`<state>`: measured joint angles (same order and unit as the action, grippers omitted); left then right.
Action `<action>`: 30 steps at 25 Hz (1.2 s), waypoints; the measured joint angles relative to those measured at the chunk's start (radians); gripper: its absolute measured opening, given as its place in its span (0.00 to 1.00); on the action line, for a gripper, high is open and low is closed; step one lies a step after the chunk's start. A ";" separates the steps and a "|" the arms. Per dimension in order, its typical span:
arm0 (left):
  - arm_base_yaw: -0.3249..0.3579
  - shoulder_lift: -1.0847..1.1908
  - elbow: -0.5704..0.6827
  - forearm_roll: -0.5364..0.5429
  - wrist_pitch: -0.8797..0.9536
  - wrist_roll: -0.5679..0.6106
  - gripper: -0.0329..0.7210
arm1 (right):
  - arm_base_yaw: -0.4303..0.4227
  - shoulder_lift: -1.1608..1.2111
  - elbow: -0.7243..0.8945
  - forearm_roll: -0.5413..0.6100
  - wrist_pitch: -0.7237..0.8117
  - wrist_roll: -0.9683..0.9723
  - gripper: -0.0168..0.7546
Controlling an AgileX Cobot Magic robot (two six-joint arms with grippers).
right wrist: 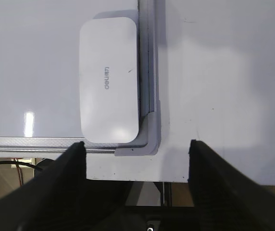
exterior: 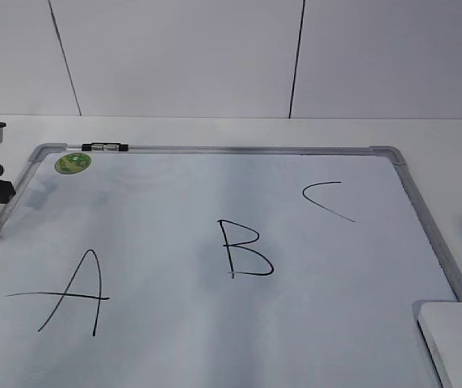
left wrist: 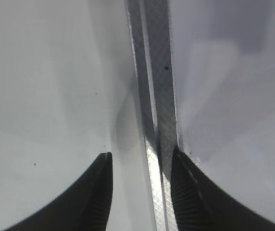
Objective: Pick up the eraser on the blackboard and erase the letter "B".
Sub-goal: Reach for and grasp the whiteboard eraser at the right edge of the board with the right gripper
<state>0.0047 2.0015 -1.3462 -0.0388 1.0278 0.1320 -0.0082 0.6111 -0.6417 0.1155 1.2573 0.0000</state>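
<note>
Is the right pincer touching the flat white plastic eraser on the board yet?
Apart. The right wrist view shows the open right pincer short of the flat white plastic eraser, with board frame visible between them.

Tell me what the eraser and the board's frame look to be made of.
The eraser: likely smooth white plastic, with a soft sheen, moulded rounded corners and small grey printed lettering. The blackboard's frame: probably silver-grey metal, finely cross-hatched with bright glints; its corner piece looks like matte grey plastic.

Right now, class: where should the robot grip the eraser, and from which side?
Grip the eraser across its two long edges, coming straight down from above. It lies flat in the blackboard's corner, one long edge close to the frame, so that side looks tight for the jaws.
</note>
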 joint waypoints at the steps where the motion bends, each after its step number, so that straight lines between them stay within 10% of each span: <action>1: 0.000 0.006 0.000 0.000 0.000 0.000 0.44 | 0.000 0.000 0.000 0.000 0.000 0.000 0.70; 23: 0.000 0.016 -0.012 -0.033 0.020 -0.008 0.09 | 0.000 0.000 0.000 0.009 0.000 0.012 0.70; 30: 0.002 0.016 -0.012 -0.035 0.020 -0.010 0.08 | 0.000 0.080 0.000 0.078 0.000 0.040 0.89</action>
<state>0.0067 2.0176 -1.3586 -0.0734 1.0479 0.1220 -0.0082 0.6913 -0.6417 0.1931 1.2573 0.0401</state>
